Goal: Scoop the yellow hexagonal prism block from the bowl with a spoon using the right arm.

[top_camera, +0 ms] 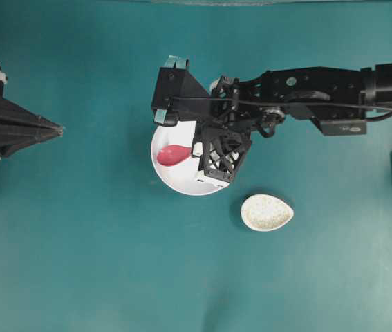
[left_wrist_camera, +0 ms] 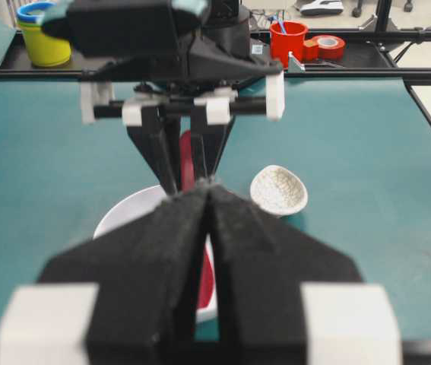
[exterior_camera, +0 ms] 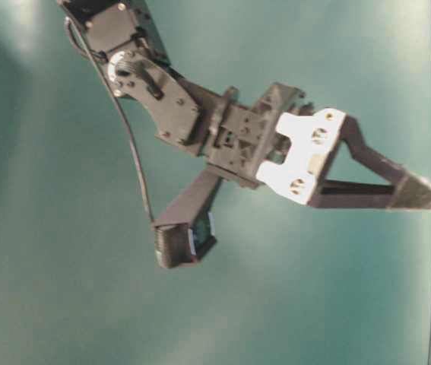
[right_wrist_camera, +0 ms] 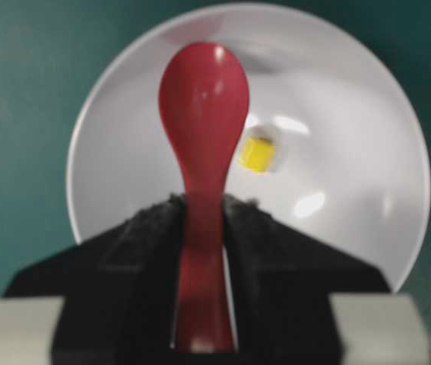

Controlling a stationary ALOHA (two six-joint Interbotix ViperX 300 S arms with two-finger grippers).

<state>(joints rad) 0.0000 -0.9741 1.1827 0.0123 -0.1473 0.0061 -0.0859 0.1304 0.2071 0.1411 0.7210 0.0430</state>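
Speckled white egg-shaped spoon rest [top_camera: 267, 212] on teal table [top_camera: 78, 263]; red cup [left_wrist_camera: 287, 39], yellow cup [left_wrist_camera: 42, 42] behind.

A matte teal desk [top_camera: 78, 263] fills the scene, evenly lit with soft glare patches. At its far edge runs a black rail [left_wrist_camera: 352, 74], and behind it stand a red cup [left_wrist_camera: 287, 39], tape rolls [left_wrist_camera: 328, 44] (orange-red) and a yellow container [left_wrist_camera: 42, 43] at far left.
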